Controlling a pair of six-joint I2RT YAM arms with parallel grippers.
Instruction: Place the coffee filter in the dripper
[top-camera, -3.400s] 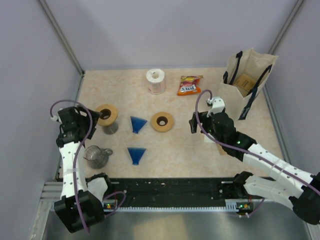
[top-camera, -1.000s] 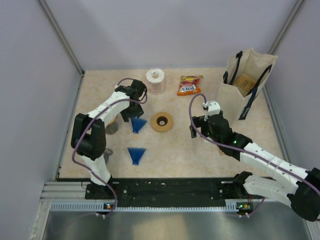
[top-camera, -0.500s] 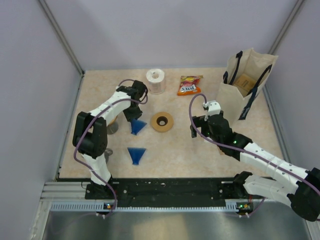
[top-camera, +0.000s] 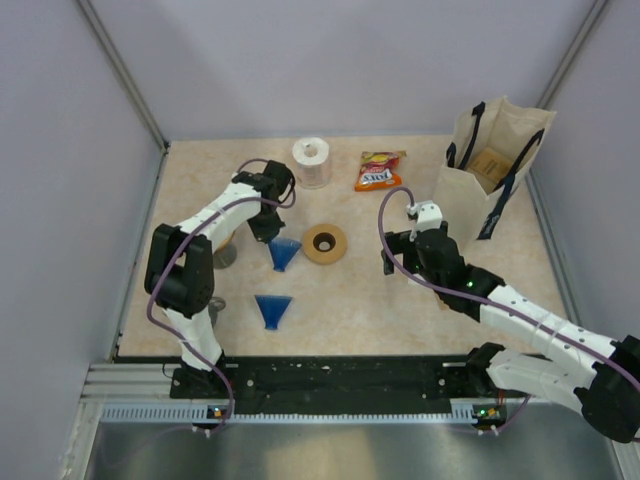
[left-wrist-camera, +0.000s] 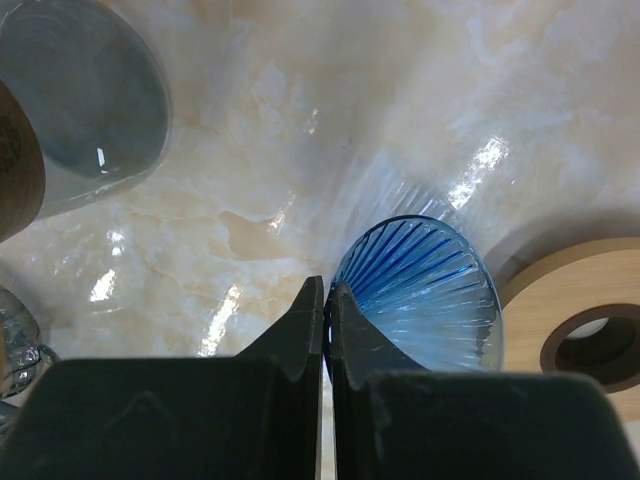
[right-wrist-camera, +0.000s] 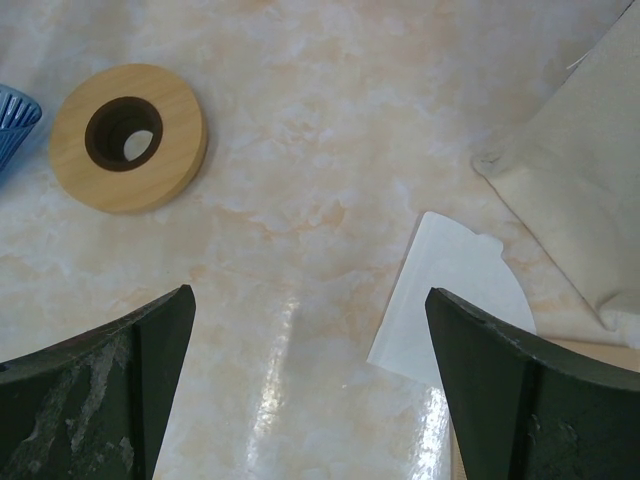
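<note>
Far blue dripper (top-camera: 285, 252) shifts toward the wooden ring (top-camera: 324, 243); your left gripper (left-wrist-camera: 325, 300) pinches its rim. Your right gripper (right-wrist-camera: 308, 300) hangs spread above the coffee filter (right-wrist-camera: 455, 300).

The left arm (top-camera: 210, 213) and right arm (top-camera: 520, 305) wear white shells between black joints, each trailed by a looping purple cable (top-camera: 383, 215). The left gripper (left-wrist-camera: 325, 292) has smooth black fingers (left-wrist-camera: 290, 345); the right gripper's (right-wrist-camera: 308, 293) are scuffed black.

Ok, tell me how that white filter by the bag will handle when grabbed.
The filter lies flat and sheet-thin, so it is probably very light and floppy, bending when pinched. On the glossy tabletop it may slide rather than lift, its edge hard to catch.
</note>
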